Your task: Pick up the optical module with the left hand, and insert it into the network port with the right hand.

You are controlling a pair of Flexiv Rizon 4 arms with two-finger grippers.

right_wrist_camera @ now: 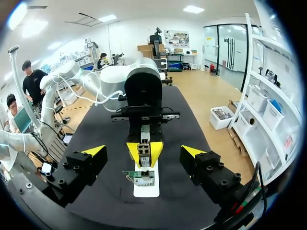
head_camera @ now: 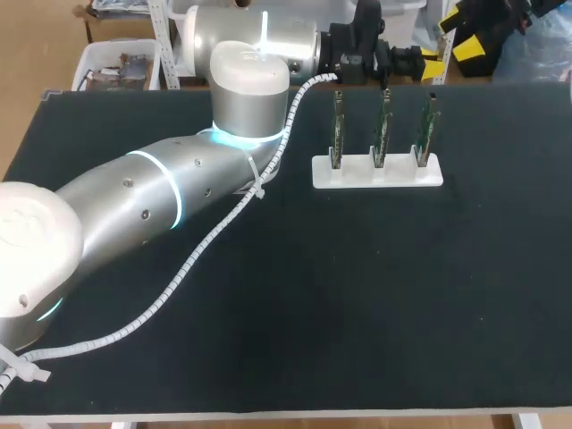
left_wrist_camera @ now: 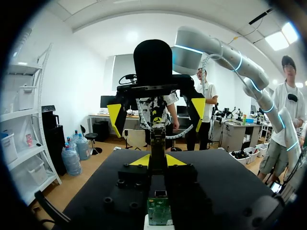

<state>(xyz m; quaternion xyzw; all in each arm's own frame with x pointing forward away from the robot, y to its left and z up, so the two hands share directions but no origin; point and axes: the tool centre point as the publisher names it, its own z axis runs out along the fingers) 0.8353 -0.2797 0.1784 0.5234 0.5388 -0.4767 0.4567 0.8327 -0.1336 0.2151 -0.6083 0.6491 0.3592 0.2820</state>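
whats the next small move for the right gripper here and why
Probably ease the right gripper forward until its open fingers straddle the module, then close. The left gripper is shut on the module and points it at the gap between the right's spread tips, which do not touch it yet.

My left arm comes in from the left and stretches across the black tabletop to its far edge, with a white spiral-wrapped cable running along it. My left claw hangs past that edge, close to my right claw. Near the far edge a white stand holds three green circuit boards upright in a row.
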